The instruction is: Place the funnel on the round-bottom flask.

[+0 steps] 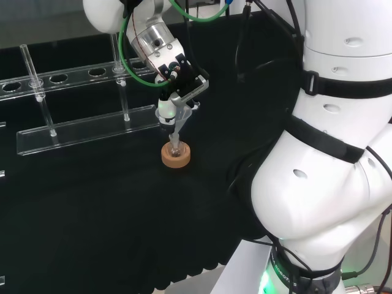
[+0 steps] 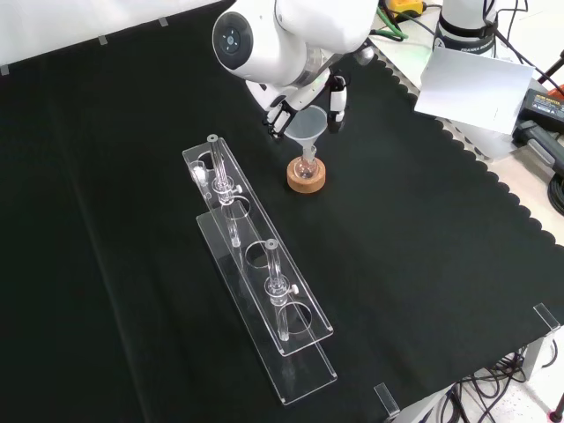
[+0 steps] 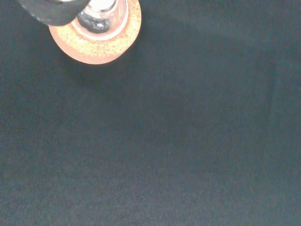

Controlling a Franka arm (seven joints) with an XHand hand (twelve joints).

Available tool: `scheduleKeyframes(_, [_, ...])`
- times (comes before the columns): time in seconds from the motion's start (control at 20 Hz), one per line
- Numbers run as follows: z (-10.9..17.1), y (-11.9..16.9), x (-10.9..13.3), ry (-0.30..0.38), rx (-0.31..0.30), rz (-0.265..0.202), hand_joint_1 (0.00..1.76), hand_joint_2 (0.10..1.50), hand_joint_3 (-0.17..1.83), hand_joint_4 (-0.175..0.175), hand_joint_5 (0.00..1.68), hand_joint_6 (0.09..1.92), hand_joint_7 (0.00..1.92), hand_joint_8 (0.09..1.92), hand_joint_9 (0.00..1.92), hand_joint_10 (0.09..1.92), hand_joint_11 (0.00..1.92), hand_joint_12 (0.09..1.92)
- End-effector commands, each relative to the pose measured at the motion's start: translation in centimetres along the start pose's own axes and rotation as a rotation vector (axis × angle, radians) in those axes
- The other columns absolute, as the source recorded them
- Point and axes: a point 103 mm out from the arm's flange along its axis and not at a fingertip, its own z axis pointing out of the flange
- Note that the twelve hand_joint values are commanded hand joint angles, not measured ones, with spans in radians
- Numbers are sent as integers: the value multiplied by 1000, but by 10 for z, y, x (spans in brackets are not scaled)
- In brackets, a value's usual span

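Note:
A clear funnel [image 2: 308, 124] hangs mouth-up between the curled fingers of my black and white hand [image 2: 333, 95]. The funnel's stem points down into the neck of a small clear round-bottom flask [image 2: 306, 164]. This flask sits in a cork ring stand [image 2: 306, 179]. In the head view the hand [image 1: 182, 84] is right above the cork ring [image 1: 176, 157], and the funnel [image 1: 176, 125] tapers toward the flask's mouth [image 1: 176, 149]. Up close in the wrist view are the cork ring [image 3: 89, 45] and the flask [image 3: 101, 16], with a dark blurred part of the hand [image 3: 51, 10] beside them.
A long clear rack [image 2: 264, 282] with two upright glass tubes [image 2: 226, 189] stands left of the cork ring in the front view. In the head view that rack [image 1: 86, 131] lies beyond the ring. A white sheet [image 2: 476, 84] lies off the cloth's scalloped edge.

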Motion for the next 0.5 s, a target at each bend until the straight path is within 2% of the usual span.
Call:
scheduleKeyframes(0.05, [2, 0, -2, 11, 5, -11, 721, 1020, -175, -40, 378, 242, 225, 701, 539, 617, 439, 1301])
scheduleKeyframes(0.25, [2, 0, -2, 8, 5, -17, 701, 1012, -175, -43, 330, 148, 98, 673, 424, 653, 382, 1322])
scheduleKeyframes(0.5, [1, 0, 1, 3, 8, -16, 688, 1004, -175, -42, 320, 108, 58, 663, 384, 671, 355, 1328])
